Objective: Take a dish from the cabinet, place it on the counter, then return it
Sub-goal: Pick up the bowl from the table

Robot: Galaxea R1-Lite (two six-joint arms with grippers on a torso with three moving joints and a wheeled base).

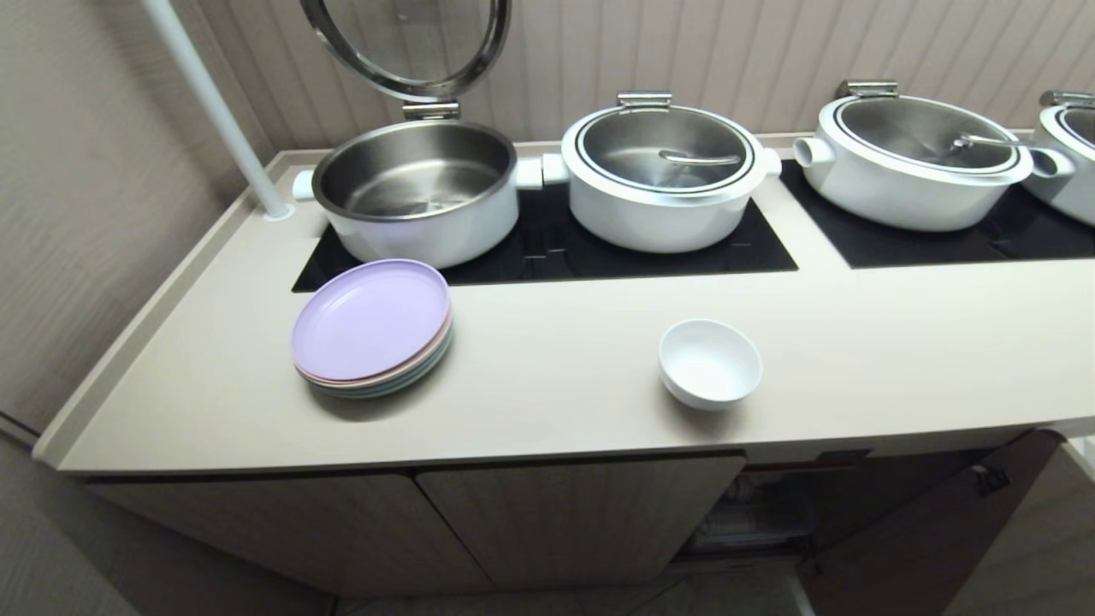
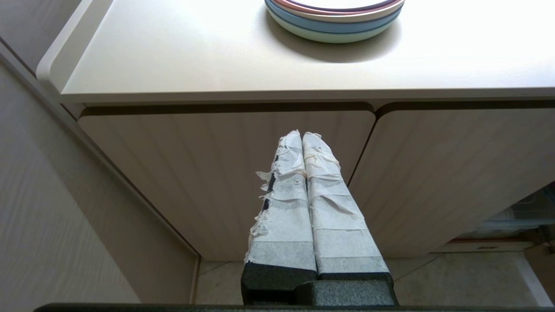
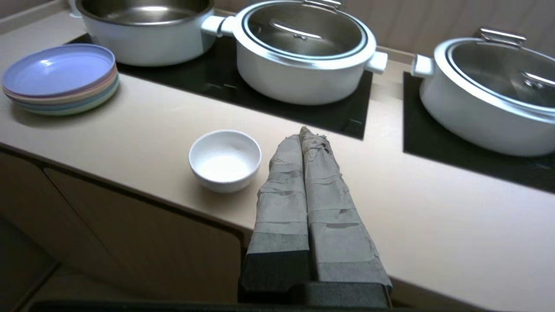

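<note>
Below the counter (image 1: pixel 547 402), on the near side, the cabinet (image 1: pixel 573 522) shows two fluted doors shut flush under the overhang, while a third door (image 1: pixel 932 530) to their right hangs swung outward, baring a red-edged shelf inside. The left gripper (image 2: pixel 302 135) hangs low before the closed doors, its taped fingers pressed together and holding nothing. The right gripper (image 3: pixel 305 133) hovers over the counter's front edge just beside the dish (image 1: pixel 710 363), its fingers likewise closed tight and empty, not touching the bowl. The dish, a small white bowl, stands upright near the counter's front edge, with bare worktop around it on all sides. Well apart from it, toward the counter's left end, sits a stack of pastel plates (image 1: pixel 373 328), a lilac one on top. Beyond both, across an open strip of counter, white pots (image 1: pixel 663 175) stand in a row on black cooktop panels (image 1: pixel 753 244); the leftmost pot (image 1: pixel 419 190) has its lid (image 1: pixel 409 44) raised against the fluted wall.
</note>
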